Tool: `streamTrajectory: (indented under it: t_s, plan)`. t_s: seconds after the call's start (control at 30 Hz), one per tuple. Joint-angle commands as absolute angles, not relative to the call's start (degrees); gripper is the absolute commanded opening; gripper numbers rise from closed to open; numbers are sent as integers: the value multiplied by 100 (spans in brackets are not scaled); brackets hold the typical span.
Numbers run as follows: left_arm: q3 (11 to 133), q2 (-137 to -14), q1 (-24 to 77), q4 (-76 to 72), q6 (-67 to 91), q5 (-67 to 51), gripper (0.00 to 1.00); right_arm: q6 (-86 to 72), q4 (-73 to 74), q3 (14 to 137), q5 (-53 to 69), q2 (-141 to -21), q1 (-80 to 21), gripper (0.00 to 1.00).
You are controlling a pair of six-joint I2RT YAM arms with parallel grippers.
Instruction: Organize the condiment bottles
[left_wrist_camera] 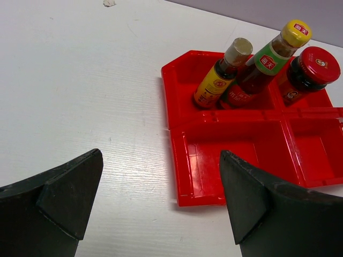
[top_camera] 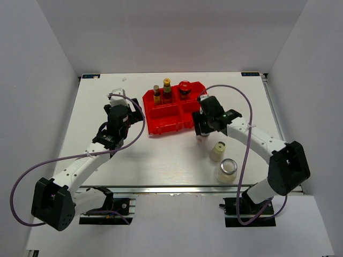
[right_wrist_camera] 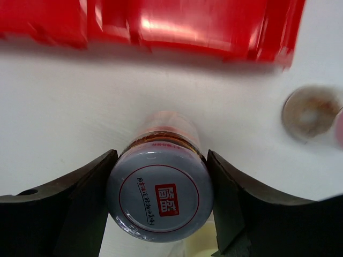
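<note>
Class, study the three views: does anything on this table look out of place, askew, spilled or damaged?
One thing: a small pale scrap lies on the white table near its far edge, left of the red four-compartment plastic tray. No spill or breakage shows, and the grey-lidded glass jar sits centred between the right gripper's jaws.

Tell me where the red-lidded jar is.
Top view: the red-lidded jar stands in the tray's far-right compartment, just right of the yellow-capped bottle.

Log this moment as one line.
left fingers: open | right fingers: shut on grey-lidded jar | red tray: two sauce bottles, red-lidded jar | outside: cream-capped shaker, silver-lidded jar
</note>
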State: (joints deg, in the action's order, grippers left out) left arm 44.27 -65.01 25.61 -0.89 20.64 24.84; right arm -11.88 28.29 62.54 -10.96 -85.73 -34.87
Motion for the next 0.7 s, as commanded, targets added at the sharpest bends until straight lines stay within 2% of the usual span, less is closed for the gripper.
streamTrajectory:
  t_s: [0.0,0.27,0.5,0.67]
  plan:
    - [4377,-6293,2531,-132,2092,2566,98,-985,2382,7390,-1353,-8217,-3376,13]
    - [4377,-6293,2531,-167,2083,2566,98,-747,2250,9690,-1239,-9613,-2646,6]
    - [4359,-6337,2531,-237,2039,2646,98,-624,2592,11940,-1222,-11572,-2356,5]
    - [4412,-6495,2531,-220,2030,2733,98,-721,2461,12437,-880,-12181,-2162,4]
